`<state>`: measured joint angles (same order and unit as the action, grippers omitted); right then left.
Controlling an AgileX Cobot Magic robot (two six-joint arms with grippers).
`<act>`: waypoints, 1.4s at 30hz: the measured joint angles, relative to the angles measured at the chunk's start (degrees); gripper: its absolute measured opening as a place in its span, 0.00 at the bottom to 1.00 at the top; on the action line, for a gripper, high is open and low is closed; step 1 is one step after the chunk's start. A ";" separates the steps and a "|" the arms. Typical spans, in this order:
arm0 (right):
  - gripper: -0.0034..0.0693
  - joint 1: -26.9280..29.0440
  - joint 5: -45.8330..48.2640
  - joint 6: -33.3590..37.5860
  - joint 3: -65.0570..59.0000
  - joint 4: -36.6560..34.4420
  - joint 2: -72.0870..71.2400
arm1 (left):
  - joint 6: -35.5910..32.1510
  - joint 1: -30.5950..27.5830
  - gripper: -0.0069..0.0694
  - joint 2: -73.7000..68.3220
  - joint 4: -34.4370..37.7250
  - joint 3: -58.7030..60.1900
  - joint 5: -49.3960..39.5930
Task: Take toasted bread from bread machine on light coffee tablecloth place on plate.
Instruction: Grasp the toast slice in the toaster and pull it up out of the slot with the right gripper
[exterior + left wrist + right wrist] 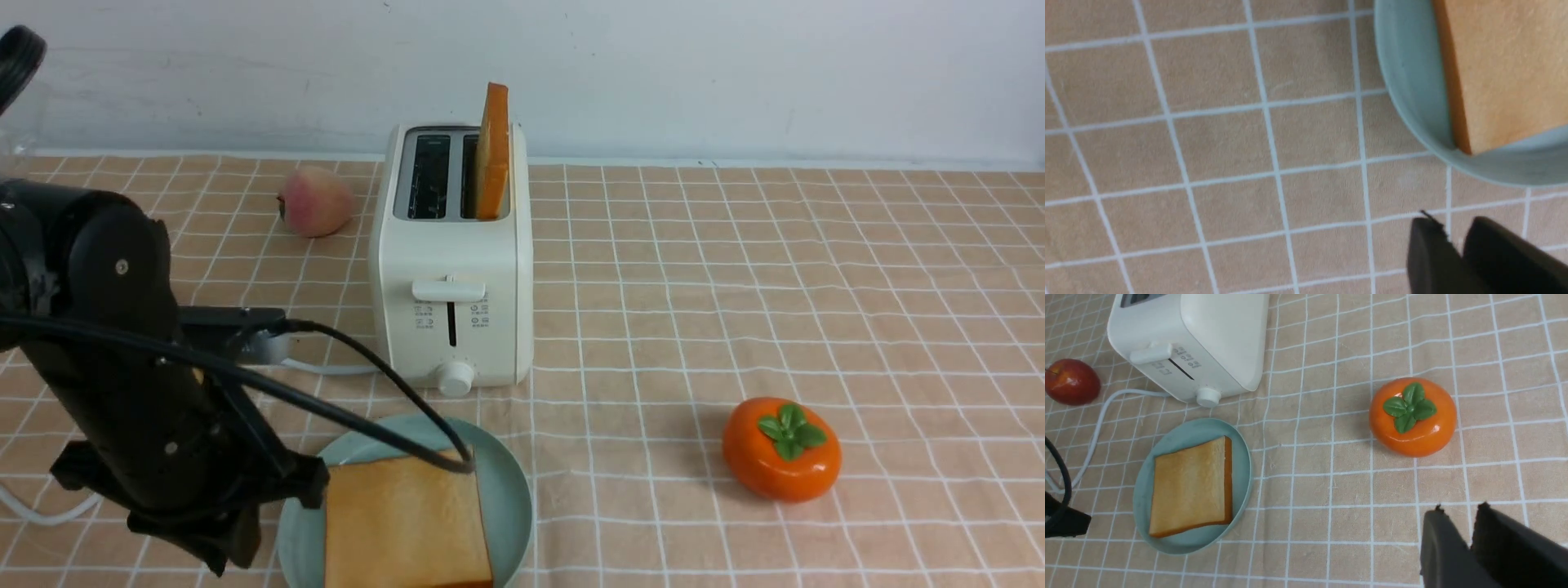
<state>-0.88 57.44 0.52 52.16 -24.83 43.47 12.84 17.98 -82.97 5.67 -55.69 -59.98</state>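
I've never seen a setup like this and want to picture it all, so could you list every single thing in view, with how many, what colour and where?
toast slices: two, golden-tan with orange-brown crusts; one flat on the plate, one upright in the toaster's right slot
toaster: one, cream-white; behind the plate
plate: one, pale green; in front of the toaster
persimmon-like fruit: one, orange with green leaves; right of the plate
reddish fruits: two, one red and one pinkish; left of the toaster
cord: white; left of the plate
tablecloth: one, light tan with white lines; under everything
wall: pale; at the back
left gripper: one, black; left of the plate
right gripper: one, dark; above the cloth
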 joint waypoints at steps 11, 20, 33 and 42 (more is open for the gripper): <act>0.06 -12.03 1.12 0.26 23.24 -1.16 31.11 | -0.07 0.00 0.07 29.01 0.07 11.94 3.57; 0.37 -24.38 -2.46 -3.35 49.89 4.79 58.77 | 1.47 0.00 0.07 46.29 2.06 18.40 4.47; 0.88 -27.45 0.37 -9.04 88.64 7.12 89.30 | 1.62 0.00 0.07 53.79 2.08 19.20 1.29; 0.17 -27.56 1.17 -9.14 90.51 10.09 89.11 | 1.62 0.00 0.07 53.79 1.81 19.20 0.70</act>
<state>-28.44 58.61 -8.62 142.67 -14.74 132.58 14.47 17.98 -29.18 7.49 -36.50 -59.28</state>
